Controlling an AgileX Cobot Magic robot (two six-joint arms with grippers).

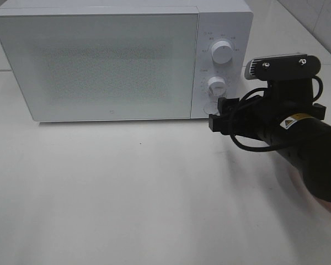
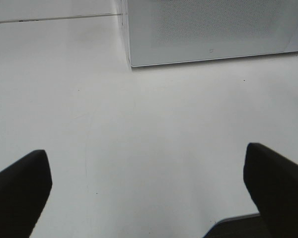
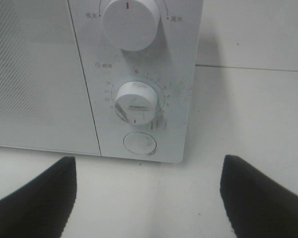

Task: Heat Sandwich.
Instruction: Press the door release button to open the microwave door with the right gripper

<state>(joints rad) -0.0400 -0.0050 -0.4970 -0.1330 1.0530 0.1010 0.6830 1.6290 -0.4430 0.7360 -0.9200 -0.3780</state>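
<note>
Noted white microwave (image 1: 99, 61) at back of bench (image 1: 127, 193), door (image 1: 96, 66) shut, front speckled & frosted; couldn't see thru, so couldn't tell contents. Found sandwich in no view; couldn't tell where it sat. Spotted pinkish edge (image 1: 326, 210) under R arm, front-right of microwave; too little shown to say what.

Counted two round knobs on microwave's ctrl panel, upper knob (image 1: 222, 52) above lower knob (image 1: 215, 85), w/ round button (image 1: 211, 106) below both. Read red tick on upper knob pointing to microwave's top.

Saw R fingers (image 1: 218, 122) spread wide, gripping nothing, just in front of that panel, about level w/ lower knob & button, apart from both. Saw L fingers (image 2: 20, 193) likewise spread wide & empty, hovering over bench front-left of microwave, well apart from it.

Found bench white & matt w/ dark speck (image 1: 141, 144) in front of microwave, plus faint curved scuff (image 2: 87, 148) front-left of it. Made out second white top (image 2: 54, 9) butted against bench behind-left of microwave, thin seam between. Glimpsed pale surfaces w/ straight seams behind-right of microwave; couldn't tell wall from furniture.
</note>
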